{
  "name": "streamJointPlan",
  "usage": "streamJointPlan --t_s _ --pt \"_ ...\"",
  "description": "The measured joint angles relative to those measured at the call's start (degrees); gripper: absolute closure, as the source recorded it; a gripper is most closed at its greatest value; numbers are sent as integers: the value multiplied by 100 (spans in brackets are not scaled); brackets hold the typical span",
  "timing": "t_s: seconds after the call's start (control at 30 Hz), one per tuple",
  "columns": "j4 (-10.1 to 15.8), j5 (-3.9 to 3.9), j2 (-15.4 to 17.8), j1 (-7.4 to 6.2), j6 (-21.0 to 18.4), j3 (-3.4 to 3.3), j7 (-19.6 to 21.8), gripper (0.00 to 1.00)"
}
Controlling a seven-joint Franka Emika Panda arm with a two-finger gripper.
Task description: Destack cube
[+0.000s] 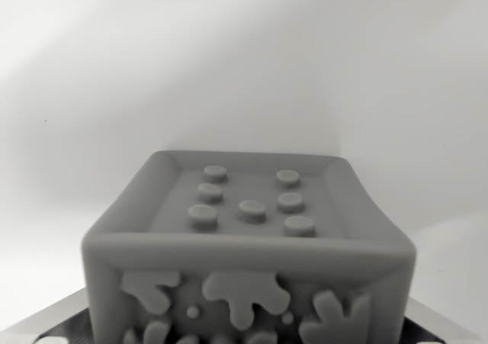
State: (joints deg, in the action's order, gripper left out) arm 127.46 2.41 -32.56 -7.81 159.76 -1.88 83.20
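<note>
jaws: partly in view at the bottom corners, one finger on each side of the cube, opening and hold cannot be told | surroundings: pale blank backdrop (244, 54) beyond, nothing in the way | cube (248, 245): low centre, near; grey, recessed top with seven round studs, raised splat shapes on near face | beside: dark gripper fingers at the cube's left and right | cut off: cube's bottom by frame edge; colourless, soft focus

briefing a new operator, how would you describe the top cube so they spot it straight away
Against the plain pale background, a grey cube fills the lower middle of the wrist view. Its recessed top face carries seven round raised studs, and its front shows raised splash-like shapes. The gripper's dark fingers peek out at its lower left and right.
</note>
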Motion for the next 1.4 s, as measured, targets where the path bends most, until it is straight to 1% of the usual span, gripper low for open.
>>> streamJointPlan --t_s 1.03,1.17,1.4 --pt "-1 0 4 0 -1 1 0 0" --pt "10 0 43 -1 -20 0 0 0" --pt "60 0 240 -4 -151 -7 0 0"
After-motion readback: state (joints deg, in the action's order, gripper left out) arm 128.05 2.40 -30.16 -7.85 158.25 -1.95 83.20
